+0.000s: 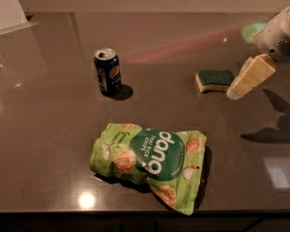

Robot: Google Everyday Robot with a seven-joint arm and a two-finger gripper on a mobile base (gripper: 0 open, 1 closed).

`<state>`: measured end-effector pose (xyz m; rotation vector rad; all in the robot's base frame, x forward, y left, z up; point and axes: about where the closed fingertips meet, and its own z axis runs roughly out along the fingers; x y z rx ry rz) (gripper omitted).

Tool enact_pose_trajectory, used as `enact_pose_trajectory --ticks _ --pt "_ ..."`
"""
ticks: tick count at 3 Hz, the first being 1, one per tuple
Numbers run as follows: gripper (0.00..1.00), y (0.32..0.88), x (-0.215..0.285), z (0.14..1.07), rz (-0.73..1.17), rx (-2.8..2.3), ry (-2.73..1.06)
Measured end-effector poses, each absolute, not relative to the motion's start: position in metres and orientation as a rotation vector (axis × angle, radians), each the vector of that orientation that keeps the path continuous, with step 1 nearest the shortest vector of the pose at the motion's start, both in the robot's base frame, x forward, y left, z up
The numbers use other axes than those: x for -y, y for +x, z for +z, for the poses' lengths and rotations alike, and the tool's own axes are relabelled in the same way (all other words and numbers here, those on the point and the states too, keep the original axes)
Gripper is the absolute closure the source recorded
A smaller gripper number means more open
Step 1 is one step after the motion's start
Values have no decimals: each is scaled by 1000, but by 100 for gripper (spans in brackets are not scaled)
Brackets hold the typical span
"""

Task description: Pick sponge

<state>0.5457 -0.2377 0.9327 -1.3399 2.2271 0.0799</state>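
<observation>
The sponge [215,79] lies flat on the dark table [48,129] at the right, its dark green scouring top up over pale yellow foam. My gripper [237,91] comes in from the upper right on a white arm [280,33]. It hangs just to the right of the sponge's right end, well above the table, with its tip close to the sponge's front right corner. I see nothing held in it.
A blue Pepsi can [108,72] stands upright left of centre. A green bag of rice chips [150,161] lies flat near the front edge. The arm's shadow [275,124] falls on the table at the right. A white object [5,6] sits at the far left corner.
</observation>
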Motion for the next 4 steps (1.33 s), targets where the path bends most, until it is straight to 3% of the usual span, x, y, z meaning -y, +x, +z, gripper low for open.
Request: enact_pose_trajectory --ticks 4 --pt "0 623 275 860 155 -2374 -1178"
